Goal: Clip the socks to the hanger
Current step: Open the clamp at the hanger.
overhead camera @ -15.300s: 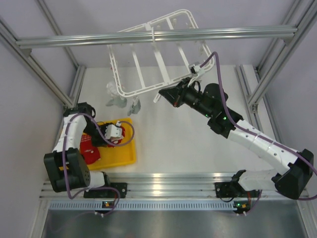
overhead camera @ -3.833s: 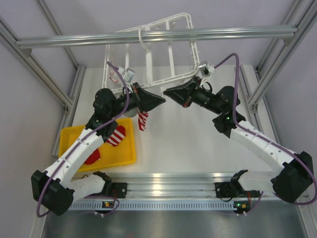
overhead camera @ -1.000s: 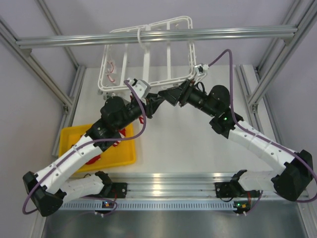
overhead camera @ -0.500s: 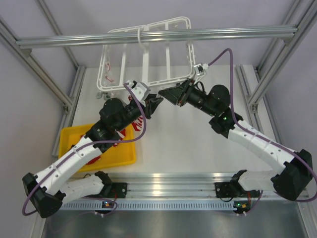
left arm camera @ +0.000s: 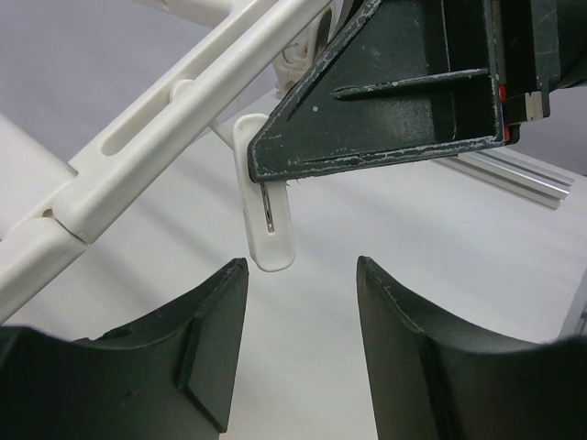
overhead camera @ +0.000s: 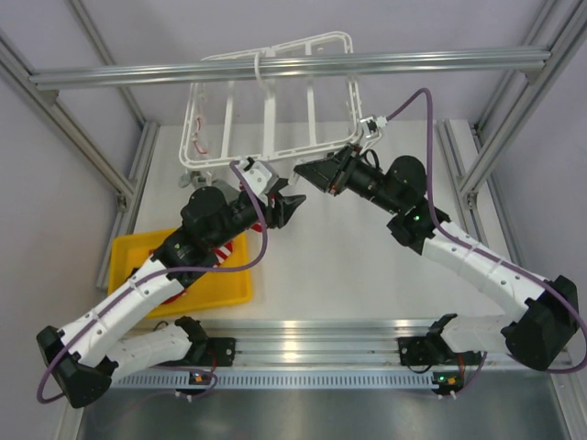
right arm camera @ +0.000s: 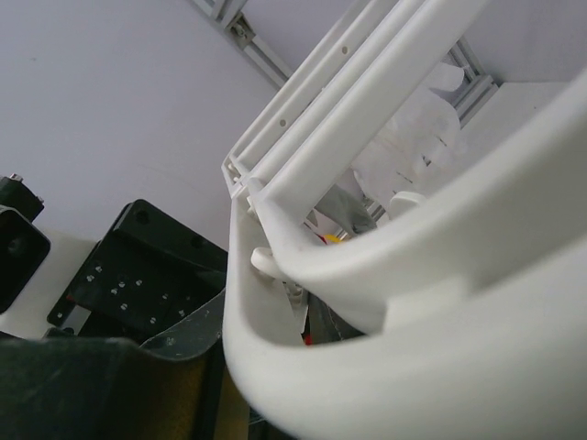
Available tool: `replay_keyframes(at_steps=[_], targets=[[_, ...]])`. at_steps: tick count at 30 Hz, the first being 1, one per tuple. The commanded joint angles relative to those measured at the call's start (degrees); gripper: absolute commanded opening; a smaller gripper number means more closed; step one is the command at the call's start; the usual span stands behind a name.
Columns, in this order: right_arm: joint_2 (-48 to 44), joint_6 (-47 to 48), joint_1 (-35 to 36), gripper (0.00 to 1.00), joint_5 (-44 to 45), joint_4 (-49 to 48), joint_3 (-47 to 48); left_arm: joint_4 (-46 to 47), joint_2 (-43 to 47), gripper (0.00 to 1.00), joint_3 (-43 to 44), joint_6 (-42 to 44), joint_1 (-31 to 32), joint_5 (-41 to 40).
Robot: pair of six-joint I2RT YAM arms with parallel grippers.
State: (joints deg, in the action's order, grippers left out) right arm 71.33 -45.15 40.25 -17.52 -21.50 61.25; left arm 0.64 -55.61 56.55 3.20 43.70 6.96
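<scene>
At the left gripper (left arm camera: 303, 275): spread open, nothing between the dark fingers (left arm camera: 215, 348). Sits just under the hanger (left arm camera: 138, 151), right below the tip of a white clip (left arm camera: 271, 229) dangling from the hanger's bar. Clip tip just above the gap, apart from both fingers.

At the right gripper (overhead camera: 305, 171): closed, most likely on something. Up against the hanger's near edge, opposite the left gripper. In the left wrist view, one black finger across the top of that same clip. From the right wrist, white hanger frame very close on the right, black gripper parts and wall on the left.

Of the hanger itself: hooked over an aluminium rail (overhead camera: 275, 69), crossbars running away from the arms, near edge directly over both grippers' tips.

Of the task's fabric: one red-and-white sock (overhead camera: 222, 249) toward the arm bases from the hanger's near left corner, well apart from it. Lies in a yellow tray (overhead camera: 229, 291), mostly hidden under the left arm.
</scene>
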Motion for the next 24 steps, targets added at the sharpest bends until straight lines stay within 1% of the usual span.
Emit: replay_keyframes(at_steps=[1, 8, 14, 22, 24], targets=[[-0.3, 0.4, -0.3, 0.0, -2.7, -3.7, 1.5, 2.3, 0.3, 0.56, 1.1, 0.3, 0.2, -0.4], [-0.8, 3.7, -0.4, 0.0, -6.2, -7.6, 0.0, 6.3, -1.8, 0.55, 2.2, 2.2, 0.2, -1.0], [-0.5, 5.2, -0.4, 0.0, -8.2, -9.1, -0.3, 9.3, -3.4, 0.5, 3.5, 3.5, 0.2, -1.8], [-0.8, 6.3, -0.4, 0.0, -8.4, -8.8, -0.6, 12.2, -3.7, 0.48, 3.9, 4.8, 0.2, -1.9], [-0.8, 6.3, -0.3, 0.0, -8.4, -8.8, -0.6, 12.5, -3.7, 0.46, 4.3, 5.1, 0.2, -1.3]])
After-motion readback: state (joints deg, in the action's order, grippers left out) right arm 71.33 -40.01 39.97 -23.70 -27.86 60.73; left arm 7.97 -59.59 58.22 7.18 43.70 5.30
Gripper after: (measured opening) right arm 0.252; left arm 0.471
